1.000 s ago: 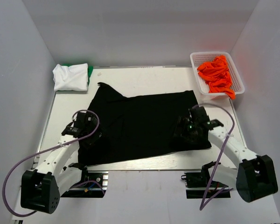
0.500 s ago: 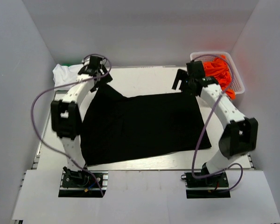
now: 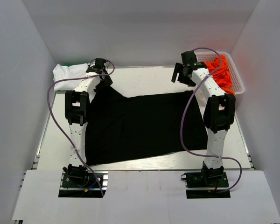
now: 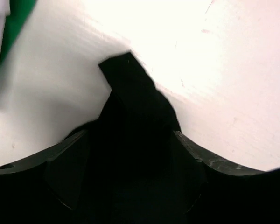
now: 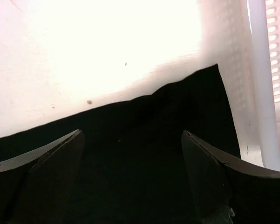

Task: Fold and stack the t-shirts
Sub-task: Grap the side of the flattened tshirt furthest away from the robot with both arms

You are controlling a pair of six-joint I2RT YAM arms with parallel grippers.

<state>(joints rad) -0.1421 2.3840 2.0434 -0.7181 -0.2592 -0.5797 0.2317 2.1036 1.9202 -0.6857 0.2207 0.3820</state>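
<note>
Overhead rear view of whole table (image 3: 149, 81), wrist views close above shared black t-shirt (image 3: 144, 126)

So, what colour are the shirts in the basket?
Bright orange shirts, clearest in the top view.

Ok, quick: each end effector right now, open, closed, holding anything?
Left end effector: open, straddling a corner of the black t-shirt.
Right end effector: open, holding nothing, above the shirt's other far corner.

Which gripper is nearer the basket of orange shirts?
Right. The right gripper sits just beside the basket; the left gripper is across the table, by the folded white shirt.
</note>
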